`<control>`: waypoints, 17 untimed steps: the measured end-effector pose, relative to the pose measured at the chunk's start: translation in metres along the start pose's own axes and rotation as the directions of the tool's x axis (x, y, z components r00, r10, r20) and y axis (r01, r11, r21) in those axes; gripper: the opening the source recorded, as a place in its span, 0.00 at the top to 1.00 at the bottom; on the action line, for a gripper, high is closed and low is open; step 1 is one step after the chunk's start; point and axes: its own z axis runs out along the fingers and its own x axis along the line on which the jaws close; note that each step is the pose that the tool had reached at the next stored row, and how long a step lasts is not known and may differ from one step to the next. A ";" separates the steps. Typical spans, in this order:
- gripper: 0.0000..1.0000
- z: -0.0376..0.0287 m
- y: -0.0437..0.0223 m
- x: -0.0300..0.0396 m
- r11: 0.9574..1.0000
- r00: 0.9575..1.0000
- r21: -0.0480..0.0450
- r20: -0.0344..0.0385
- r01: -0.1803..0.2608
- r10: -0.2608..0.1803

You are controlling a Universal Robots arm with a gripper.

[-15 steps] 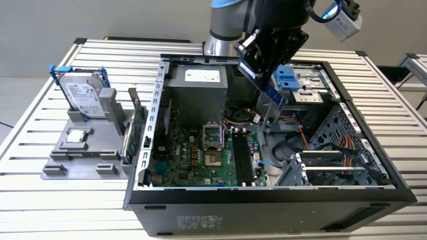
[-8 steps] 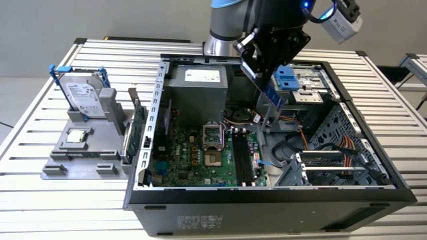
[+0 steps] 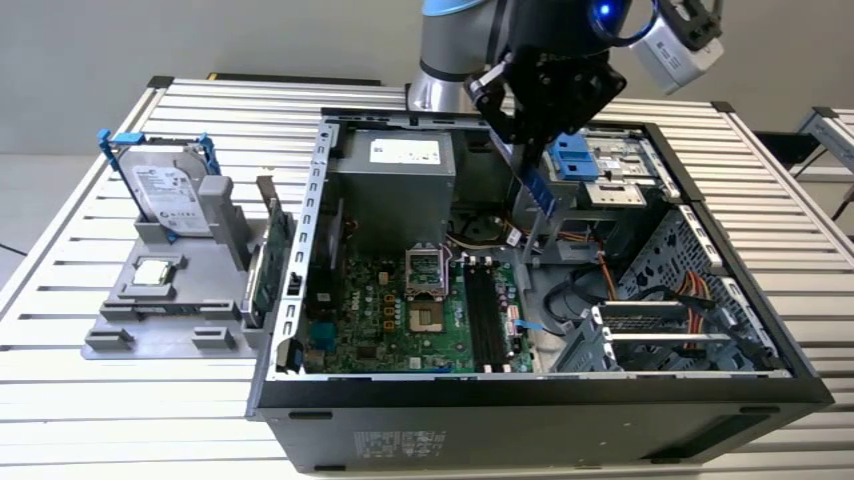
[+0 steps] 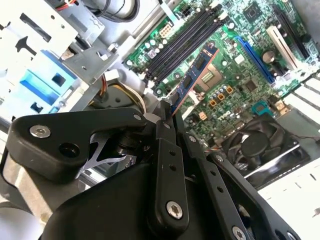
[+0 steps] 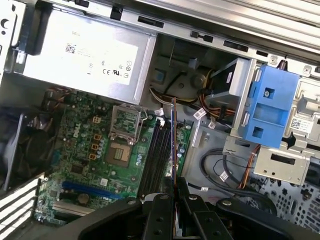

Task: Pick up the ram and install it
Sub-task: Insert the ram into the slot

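Black gripper [image 4: 169, 114] fingers pinched the ram [image 4: 192, 77] near its middle, holding it above the slots [image 5: 156, 155]. Thin, light, stiff and probably fragile, it seemed best gripped by its bare edges.

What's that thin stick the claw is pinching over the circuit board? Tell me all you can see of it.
It is the ram: a long, thin, flat bluish board carrying black chips, with a coppery edge. The gripper pinches it near the middle, so the stick juts out over the green motherboard, lined up along its black memory slots, apparently not seated yet.
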 end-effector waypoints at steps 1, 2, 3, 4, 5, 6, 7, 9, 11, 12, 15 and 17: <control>1.00 0.0000 0.0000 0.0000 1.000 1.000 0.000 0.000 -0.011 0.011; 1.00 0.0000 0.0000 0.0000 1.000 1.000 0.001 0.000 -0.022 0.022; 1.00 0.0000 0.0000 0.0000 0.999 0.999 0.001 0.000 -0.034 0.034; 1.00 0.0000 0.0000 0.0000 0.999 0.999 0.001 0.000 -0.043 0.043; 1.00 0.0000 0.0000 0.0000 0.998 0.998 0.002 0.000 -0.055 0.055; 1.00 0.0000 0.0000 0.0000 0.998 0.998 0.002 0.000 -0.066 0.066; 1.00 0.0000 0.0000 0.0000 0.997 0.997 0.002 0.000 -0.075 0.075; 1.00 0.0000 0.0000 0.0000 0.995 0.996 0.003 0.000 -0.095 0.095; 1.00 0.0000 0.0000 0.0000 0.993 0.993 0.004 0.001 -0.116 0.116; 1.00 0.0000 0.0000 0.0000 0.992 0.992 0.004 0.001 -0.126 0.126; 1.00 0.0000 0.0000 0.0000 0.988 0.988 0.005 0.001 -0.157 0.157; 1.00 0.0000 0.0000 0.0000 0.984 0.984 0.006 0.001 -0.179 0.179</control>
